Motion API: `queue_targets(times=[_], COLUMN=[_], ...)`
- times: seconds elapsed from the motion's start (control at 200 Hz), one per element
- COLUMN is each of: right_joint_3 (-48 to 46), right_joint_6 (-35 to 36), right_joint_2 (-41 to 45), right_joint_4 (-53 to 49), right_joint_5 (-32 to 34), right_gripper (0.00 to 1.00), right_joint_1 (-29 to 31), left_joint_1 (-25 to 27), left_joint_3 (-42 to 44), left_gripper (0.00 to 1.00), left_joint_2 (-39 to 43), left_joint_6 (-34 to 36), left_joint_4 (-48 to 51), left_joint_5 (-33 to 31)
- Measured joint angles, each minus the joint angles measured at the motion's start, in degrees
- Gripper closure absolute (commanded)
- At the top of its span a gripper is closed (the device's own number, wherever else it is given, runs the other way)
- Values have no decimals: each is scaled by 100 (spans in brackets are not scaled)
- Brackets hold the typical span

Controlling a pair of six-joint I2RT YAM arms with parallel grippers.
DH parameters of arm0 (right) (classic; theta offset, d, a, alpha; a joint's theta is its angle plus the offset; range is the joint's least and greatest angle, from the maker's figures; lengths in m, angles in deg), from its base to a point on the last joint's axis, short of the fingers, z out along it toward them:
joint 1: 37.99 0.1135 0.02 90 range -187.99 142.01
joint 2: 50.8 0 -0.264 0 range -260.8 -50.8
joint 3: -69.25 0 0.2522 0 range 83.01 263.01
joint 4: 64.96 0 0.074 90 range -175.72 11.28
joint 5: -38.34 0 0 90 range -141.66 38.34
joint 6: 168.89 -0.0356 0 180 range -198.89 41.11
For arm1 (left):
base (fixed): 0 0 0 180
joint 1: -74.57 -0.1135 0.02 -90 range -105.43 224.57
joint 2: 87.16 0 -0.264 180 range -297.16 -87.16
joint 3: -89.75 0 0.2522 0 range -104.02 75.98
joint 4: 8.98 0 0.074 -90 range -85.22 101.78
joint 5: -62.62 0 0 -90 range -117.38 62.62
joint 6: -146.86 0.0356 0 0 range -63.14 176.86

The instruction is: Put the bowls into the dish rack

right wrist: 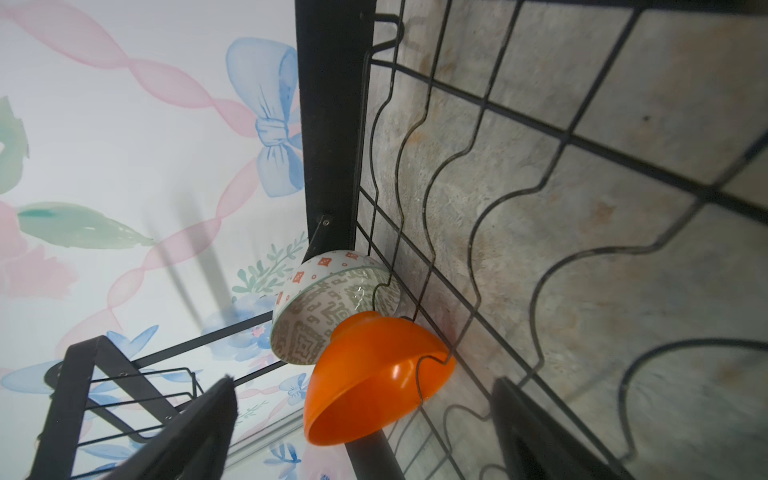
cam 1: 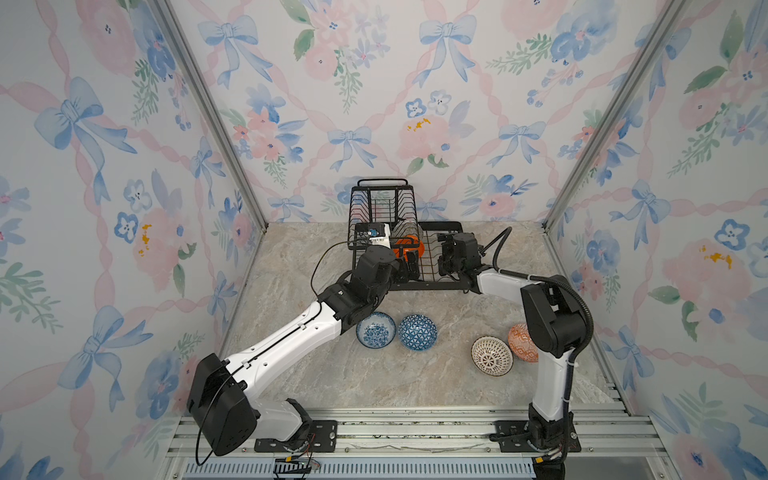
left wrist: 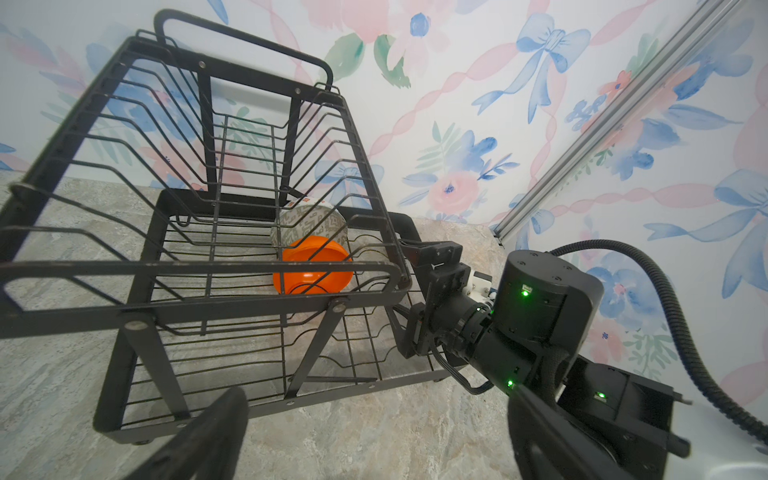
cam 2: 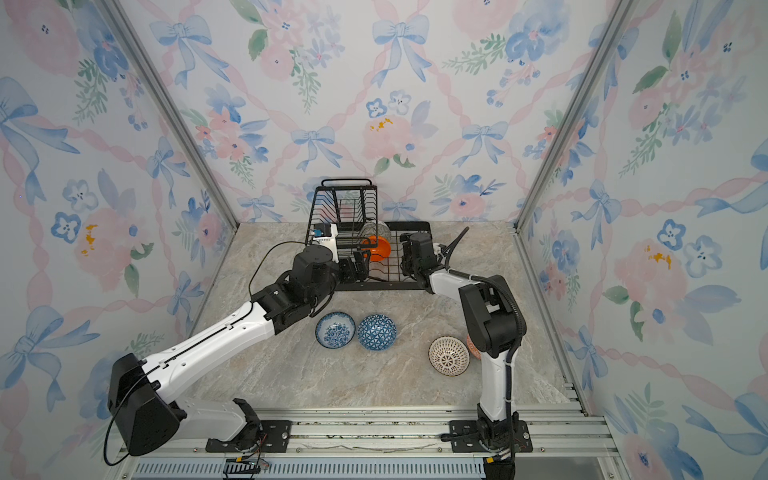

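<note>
Left gripper (cam 1: 410, 266) and right gripper (cam 1: 441, 252) are seen spread wide and empty at the dish rack (cam 1: 451, 226) in both top views. The orange-red bowl (cam 1: 519, 341) on the table (cam 1: 415, 378) is half hidden by the right arm (cam 1: 552, 324). From the left wrist, the white patterned bowl (left wrist: 309, 226) is crossed by the rack's wires. From the right wrist, the orange bowl (right wrist: 374, 374) is shown on edge in the lower tray, its foot set against the white patterned bowl's mouth.
</note>
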Motion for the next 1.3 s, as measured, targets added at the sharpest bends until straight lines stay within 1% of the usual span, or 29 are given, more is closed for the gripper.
queue_targets(times=[0.13,0.265,0.39,0.6,0.73,0.86,1.03,1.16,1.3], right_joint_3=[4,48,258,671,820,831,951,994,914], right_joint_6=[273,750,1379,2544,3101,3626,4374,4850,5219], right_joint_2=[136,343,507,988,1349,1725,2072,2439,3012], right_joint_4=[-269,-669,-1185,-2153,-2677,-3252,-4054,-4612,-4887], right_joint_5=[-192,-297,-328,-264,-151,146,553,1032,1412], right_gripper=[3,3,3,3,3,3,3,3,3], right_joint_1=[-68,-164,-208,-201,-168,-37,363,651,863], left_joint_1=[-2,-2,-17,-245,-476,-728,-883,-920,-1045], left_joint_3=[0,42,210,531,807,1080,1390,1681,2015], left_gripper=[2,2,2,2,2,2,2,2,2], left_joint_2=[2,103,435,960,1091,1095,1093,1093,1093], left_joint_6=[-61,-289,-581,-1213,-1648,-2061,-2354,-2476,-2553], left_joint_4=[138,413,686,1126,1305,1534,1694,1709,1797], left_joint_5=[-79,-234,-372,-269,81,588,1123,1447,1727])
